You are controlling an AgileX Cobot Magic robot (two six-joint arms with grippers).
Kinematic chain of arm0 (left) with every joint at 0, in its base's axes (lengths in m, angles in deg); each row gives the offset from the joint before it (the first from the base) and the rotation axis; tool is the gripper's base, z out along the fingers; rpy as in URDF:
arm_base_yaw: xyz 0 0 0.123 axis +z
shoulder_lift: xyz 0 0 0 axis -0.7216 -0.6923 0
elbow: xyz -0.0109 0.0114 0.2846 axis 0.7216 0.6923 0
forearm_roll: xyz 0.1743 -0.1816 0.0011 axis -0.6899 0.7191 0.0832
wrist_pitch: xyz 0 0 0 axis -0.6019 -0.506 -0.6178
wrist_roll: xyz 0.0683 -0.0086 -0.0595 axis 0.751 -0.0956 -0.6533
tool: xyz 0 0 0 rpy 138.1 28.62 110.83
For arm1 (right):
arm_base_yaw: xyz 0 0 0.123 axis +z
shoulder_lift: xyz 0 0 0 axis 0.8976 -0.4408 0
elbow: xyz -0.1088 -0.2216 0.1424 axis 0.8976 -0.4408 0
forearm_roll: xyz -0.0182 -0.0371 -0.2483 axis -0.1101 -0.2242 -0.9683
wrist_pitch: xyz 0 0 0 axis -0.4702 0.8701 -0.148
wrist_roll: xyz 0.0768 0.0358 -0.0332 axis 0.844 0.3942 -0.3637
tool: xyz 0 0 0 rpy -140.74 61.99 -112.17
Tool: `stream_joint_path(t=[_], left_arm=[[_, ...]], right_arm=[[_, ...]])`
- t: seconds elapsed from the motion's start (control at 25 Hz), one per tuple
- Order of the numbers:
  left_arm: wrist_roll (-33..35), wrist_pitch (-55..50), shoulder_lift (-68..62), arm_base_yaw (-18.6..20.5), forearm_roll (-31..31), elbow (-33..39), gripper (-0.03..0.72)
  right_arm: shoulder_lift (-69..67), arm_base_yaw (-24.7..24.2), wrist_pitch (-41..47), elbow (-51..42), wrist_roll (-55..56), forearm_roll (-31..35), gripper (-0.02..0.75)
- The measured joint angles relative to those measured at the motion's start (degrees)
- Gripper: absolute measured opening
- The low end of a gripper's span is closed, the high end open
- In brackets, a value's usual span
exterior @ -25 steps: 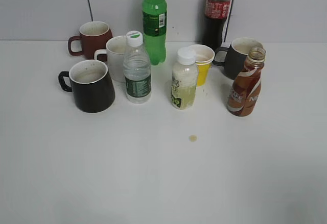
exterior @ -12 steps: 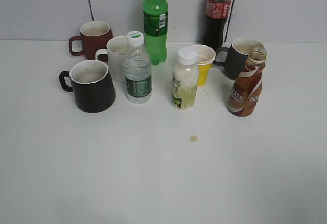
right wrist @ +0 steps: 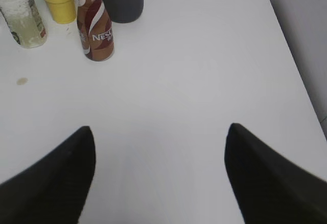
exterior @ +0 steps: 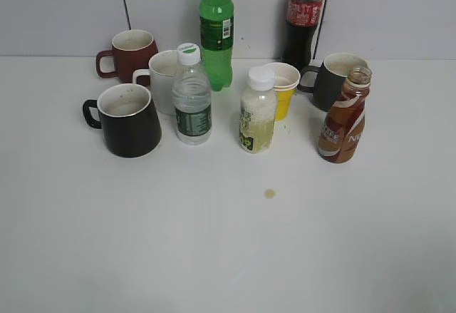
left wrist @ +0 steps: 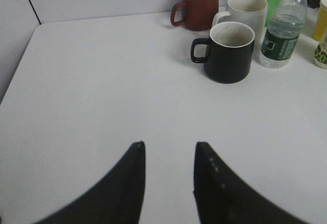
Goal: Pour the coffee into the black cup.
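Right gripper [right wrist: 158, 173] spread wide and empty, left gripper [left wrist: 168, 183] narrowly parted, empty; coffee bottle [exterior: 344, 117] upright, uncapped, at table's right, well apart from black cup [exterior: 127, 120]; likely light, slick, spill-prone: grasp mid-body.

On the white worktop [exterior: 214, 256] a glossy black mug [exterior: 128, 120] with a whitish inside stands at the left, handle pointing left; a clear water bottle with a white cap [exterior: 192, 95] stands just beside it; at the right a small curvy brown coffee bottle [exterior: 343, 117] stands upright and uncapped, in front of a dark grey mug [exterior: 330, 79]; a small tan spot [exterior: 269, 193] lies nearer the front.
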Motion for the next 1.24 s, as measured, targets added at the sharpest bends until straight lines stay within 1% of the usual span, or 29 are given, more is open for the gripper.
stream_joint_path(t=[1.24], left_arm=[[0.0, 0.0, 0.0, 0.0, -0.05, 0.0, 0.252]], right_arm=[[0.06, 0.0, -0.02, 0.0, 0.01, 0.0, 0.591]])
